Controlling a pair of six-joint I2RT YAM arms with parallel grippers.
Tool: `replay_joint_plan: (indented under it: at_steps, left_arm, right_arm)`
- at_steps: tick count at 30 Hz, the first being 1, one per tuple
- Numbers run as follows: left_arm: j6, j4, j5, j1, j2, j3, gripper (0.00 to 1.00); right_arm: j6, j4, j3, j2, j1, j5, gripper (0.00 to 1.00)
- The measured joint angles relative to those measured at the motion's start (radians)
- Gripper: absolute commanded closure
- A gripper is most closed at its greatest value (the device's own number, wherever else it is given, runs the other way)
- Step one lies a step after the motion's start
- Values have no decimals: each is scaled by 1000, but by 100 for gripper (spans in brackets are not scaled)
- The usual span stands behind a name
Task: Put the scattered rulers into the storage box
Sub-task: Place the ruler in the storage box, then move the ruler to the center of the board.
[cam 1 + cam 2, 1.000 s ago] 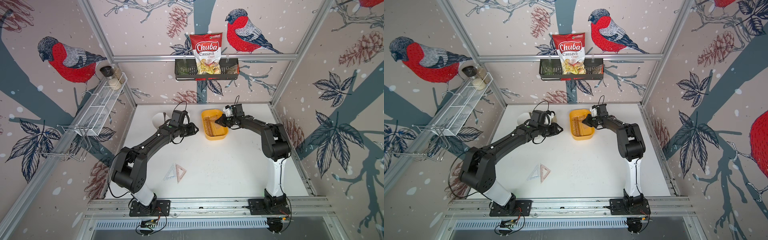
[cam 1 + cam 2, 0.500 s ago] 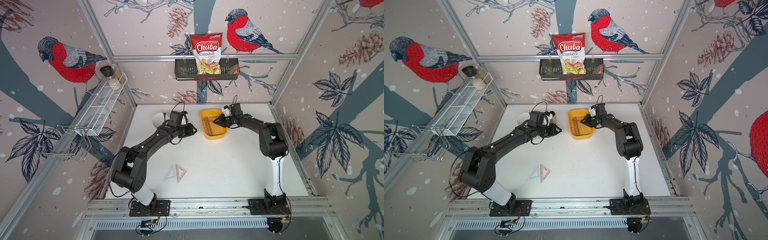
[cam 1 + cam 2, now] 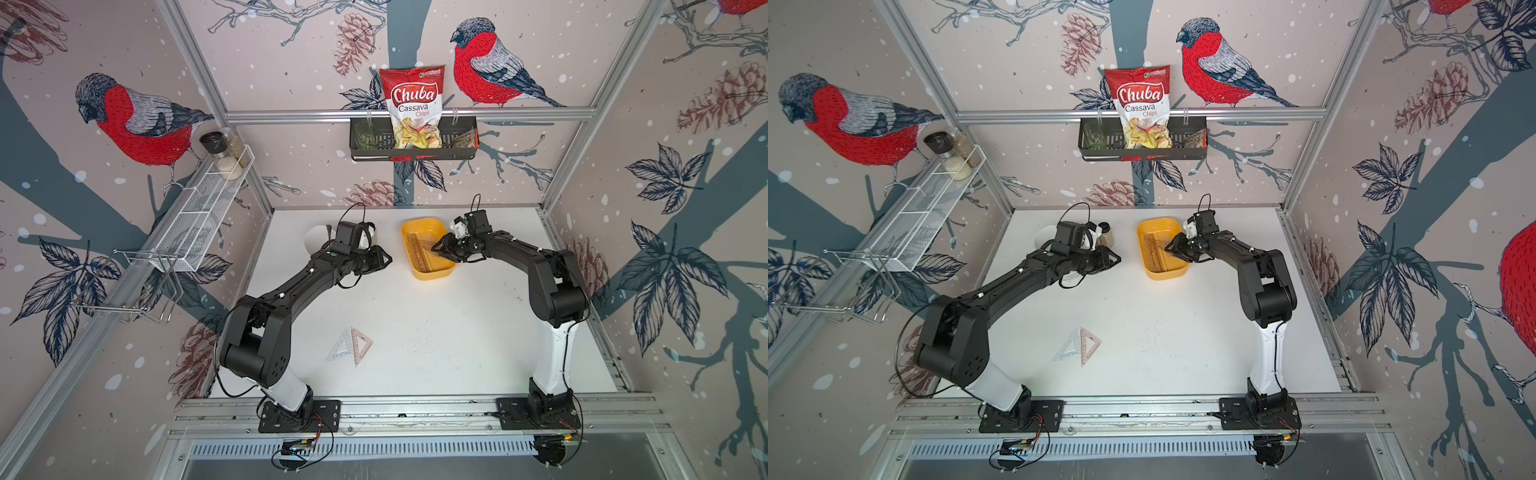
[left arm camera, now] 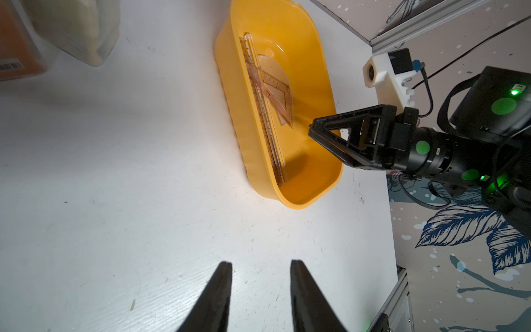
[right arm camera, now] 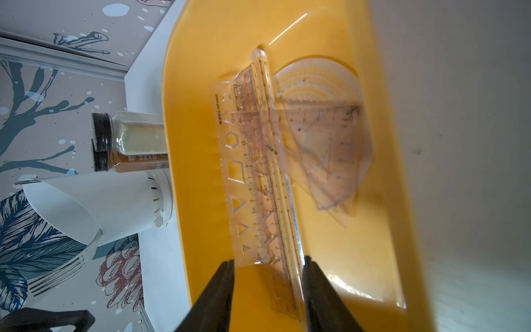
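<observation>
1. The storage box [image 3: 432, 275] sits on the worktop [image 3: 436, 332] close to its far edge, about midway along it. Both top views show it [image 3: 1167, 275].
2. A stencil ruler [image 5: 244, 178] and a slim strip [image 5: 280, 186] lie lengthwise in the box along its left wall. A protractor [image 5: 319, 83] and a tinted set square [image 5: 330, 161] overlap beside them.
3. The right claw [image 5: 267, 261] hangs over the box's right rim. Its jaws are parted and grip nothing. In the right wrist view, the near ends of the stencil ruler and the strip show between its fingers, lower down in the box.
4. The left claw [image 4: 261, 262] is partly open and empty. It is over bare worktop just left of the box and points toward it.
5. A clear set square [image 3: 340, 348] and a pinkish set square [image 3: 363, 344] lie touching, toward the near edge and left of middle. They are well apart from both claws.
</observation>
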Motion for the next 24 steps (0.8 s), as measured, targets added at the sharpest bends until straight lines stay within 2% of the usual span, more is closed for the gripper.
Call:
replay_joint_plan:
  at_steps: [7,10,11,13,17,21,24]
  left_arm:
    - [-3,-3,-15,0,-54,-29,62]
    - [-16,-12,-49,0,-113,-77,61]
    - [-21,-21,-72,1,-137,-98,60]
    - [-25,-27,-106,1,-182,-151,48]
    - [-55,-60,-179,1,-272,-282,41]
    - [-98,-65,-222,18,-372,-396,32]
    - [-132,-56,-218,106,-419,-470,32]
  right_arm:
    - [-23,-10,-59,-124,21,33,54]
    - [-61,-7,-144,-234,104,107,55]
    - [-82,-4,-180,-276,155,142,56]
    - [-115,15,-251,-344,270,214,57]
    - [-168,63,-357,-394,520,351,59]
    - [-211,102,-348,-322,723,498,59]
    - [-253,107,-291,-227,839,592,58]
